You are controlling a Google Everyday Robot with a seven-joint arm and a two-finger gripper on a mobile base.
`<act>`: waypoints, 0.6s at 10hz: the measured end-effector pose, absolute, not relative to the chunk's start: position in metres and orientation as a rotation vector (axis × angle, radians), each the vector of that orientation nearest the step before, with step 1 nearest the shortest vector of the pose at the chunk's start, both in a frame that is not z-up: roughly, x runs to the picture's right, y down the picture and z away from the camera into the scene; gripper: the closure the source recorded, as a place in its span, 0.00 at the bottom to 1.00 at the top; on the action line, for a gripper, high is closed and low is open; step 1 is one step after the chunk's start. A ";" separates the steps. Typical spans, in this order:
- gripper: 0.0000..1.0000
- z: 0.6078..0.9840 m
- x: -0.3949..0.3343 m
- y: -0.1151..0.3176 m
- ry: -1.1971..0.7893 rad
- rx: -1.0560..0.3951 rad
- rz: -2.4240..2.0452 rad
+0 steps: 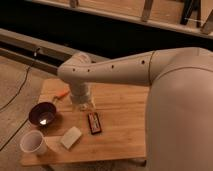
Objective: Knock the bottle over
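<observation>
The gripper (85, 105) is pointing straight down over the wooden worktop (122, 117), hanging in the left half as I am facing it, between the middle and the far edge. Its tip is sitting well above the wood. It is part open, and I cannot tell whether it has hold of anything. The bottle is not showing apart from the arm. The only pale shape there is lying right under the wrist, and I cannot tell whether it is bottle or gripper.

The thick cream arm (117, 70) is reaching in from the right and bending down at the wrist. Just left of the gripper, near the far left corner, an orange-handled tool (61, 94) is lying flat. Just in front of the gripper, towards the near edge, a dark flat packet (94, 123) is lying lengthwise. A dark bowl (42, 113) is sitting by the left edge. A white paper cup (33, 143) is standing upright at the near left corner. A pale block (71, 137) is lying between the cup and the packet, close to the near edge.
</observation>
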State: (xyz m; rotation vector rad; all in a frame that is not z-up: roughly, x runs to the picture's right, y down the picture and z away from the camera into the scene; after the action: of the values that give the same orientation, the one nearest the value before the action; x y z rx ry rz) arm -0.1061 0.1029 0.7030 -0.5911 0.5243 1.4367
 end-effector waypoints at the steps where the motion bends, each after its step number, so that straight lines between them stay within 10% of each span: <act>1: 0.35 0.703 -0.106 0.103 0.524 -0.591 1.437; 6: 0.35 0.709 -0.107 0.100 0.505 -0.530 1.348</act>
State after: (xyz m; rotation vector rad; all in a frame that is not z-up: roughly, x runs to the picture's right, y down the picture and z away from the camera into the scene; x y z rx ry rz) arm -0.1067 0.1003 0.7087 -0.5299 0.5045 1.3480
